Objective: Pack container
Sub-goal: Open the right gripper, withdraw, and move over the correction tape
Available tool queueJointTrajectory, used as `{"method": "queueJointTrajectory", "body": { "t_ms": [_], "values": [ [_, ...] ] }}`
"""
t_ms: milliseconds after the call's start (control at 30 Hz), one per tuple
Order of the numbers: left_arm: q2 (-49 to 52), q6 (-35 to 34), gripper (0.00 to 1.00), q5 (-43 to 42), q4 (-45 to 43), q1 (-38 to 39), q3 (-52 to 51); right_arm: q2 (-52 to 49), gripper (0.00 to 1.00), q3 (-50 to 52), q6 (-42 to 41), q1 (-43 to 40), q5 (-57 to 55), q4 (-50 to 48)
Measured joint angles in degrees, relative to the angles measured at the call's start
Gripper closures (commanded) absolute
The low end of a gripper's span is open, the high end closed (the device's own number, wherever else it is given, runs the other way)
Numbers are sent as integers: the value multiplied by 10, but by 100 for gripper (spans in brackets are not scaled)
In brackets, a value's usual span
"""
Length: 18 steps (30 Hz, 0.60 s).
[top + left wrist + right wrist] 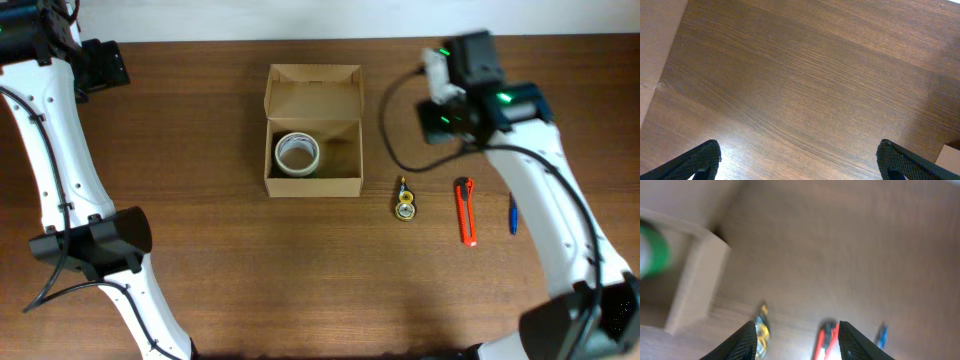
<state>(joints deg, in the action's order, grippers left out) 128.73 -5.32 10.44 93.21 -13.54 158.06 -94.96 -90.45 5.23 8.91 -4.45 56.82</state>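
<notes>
The tan cardboard container [313, 130] stands open at the table's middle back, its flap lid raised behind it. A roll of tape [297, 154] lies inside at the left; the blurred right wrist view shows the box corner [692, 285] with a green shape in it. My right gripper [796, 342] is open and empty, raised right of the box above a small yellow item [405, 205], a red-orange utility knife [466, 211] and a blue pen [513, 214]. My left gripper [799, 165] is open and empty over bare wood at the far left back.
The yellow item [761, 330], the knife [825, 342] and the pen [882, 336] lie in a row on the wood right of the box. A tan corner [950, 159] shows at the left wrist view's lower right. A black cable hangs by the right arm.
</notes>
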Motion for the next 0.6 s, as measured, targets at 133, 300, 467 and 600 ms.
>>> {"method": "queueJointTrajectory", "body": {
  "t_ms": [133,300,467,600],
  "values": [
    [0,0,1,0,0,0,0,31,47,92,-24,-49,17,-2],
    [0,0,0,0,0,0,0,38,47,167,-45,-89,46,-1],
    [0,0,0,0,0,0,0,39,47,216,-56,-91,76,-10],
    [0,0,0,0,0,0,0,39,44,238,-66,-85,91,-16]
  ]
}}
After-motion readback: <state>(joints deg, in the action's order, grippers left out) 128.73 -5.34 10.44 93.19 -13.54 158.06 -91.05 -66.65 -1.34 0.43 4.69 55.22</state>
